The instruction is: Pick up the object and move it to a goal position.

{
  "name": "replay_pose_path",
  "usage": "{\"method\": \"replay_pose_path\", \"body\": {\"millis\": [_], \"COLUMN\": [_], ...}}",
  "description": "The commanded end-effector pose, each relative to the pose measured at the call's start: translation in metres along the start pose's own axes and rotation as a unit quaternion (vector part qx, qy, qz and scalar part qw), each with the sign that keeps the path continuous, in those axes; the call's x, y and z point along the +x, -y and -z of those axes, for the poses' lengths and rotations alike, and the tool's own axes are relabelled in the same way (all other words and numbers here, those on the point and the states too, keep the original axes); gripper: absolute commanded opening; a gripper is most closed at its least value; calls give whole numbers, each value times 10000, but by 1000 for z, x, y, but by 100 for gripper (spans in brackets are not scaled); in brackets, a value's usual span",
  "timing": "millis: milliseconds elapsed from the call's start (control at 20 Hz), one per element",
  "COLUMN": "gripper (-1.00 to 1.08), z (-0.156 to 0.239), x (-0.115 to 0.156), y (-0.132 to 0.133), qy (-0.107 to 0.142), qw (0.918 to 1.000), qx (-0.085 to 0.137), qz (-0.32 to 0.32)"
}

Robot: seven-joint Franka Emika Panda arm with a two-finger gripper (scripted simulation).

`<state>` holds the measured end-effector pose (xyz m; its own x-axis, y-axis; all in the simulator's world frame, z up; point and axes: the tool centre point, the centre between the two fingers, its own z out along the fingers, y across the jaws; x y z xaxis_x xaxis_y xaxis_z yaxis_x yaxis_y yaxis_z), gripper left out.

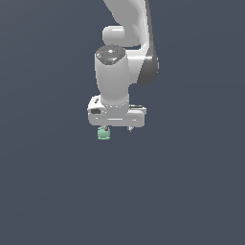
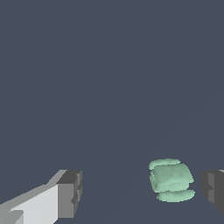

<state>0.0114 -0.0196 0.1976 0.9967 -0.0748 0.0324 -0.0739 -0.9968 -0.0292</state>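
1. The object is a small, pale mint-green block with rounded edges. In the wrist view it looks layered, a fuller middle between two thinner slabs.
2. It sits between the fingers but off centre, close to one fingertip with a narrow gap showing, and well apart from the other.
3. The gripper hangs with its jaws spread wide, far wider than the object, and grips nothing.
4. In the exterior view the object shows just below the white hand, toward the exterior view's left; its upper part is hidden behind a fingertip.
5. One finger is cut off at the wrist view's edge.
6. The arm runs out of the exterior view; the plain dark ground gives no cue whether the object rests on a surface.
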Motion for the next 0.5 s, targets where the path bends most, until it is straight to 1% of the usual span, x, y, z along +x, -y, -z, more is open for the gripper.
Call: {"method": "replay_pose_path", "body": {"millis": [0, 200, 450], "gripper": [100, 100, 100], "z": [-5, -19, -46], "x": [-3, -11, -31], "y": [-5, -18, -43], "qy": [9, 28, 67], "qw": [10000, 10000, 9998], "qx": [-7, -27, -66], "qz": [13, 69, 180]}}
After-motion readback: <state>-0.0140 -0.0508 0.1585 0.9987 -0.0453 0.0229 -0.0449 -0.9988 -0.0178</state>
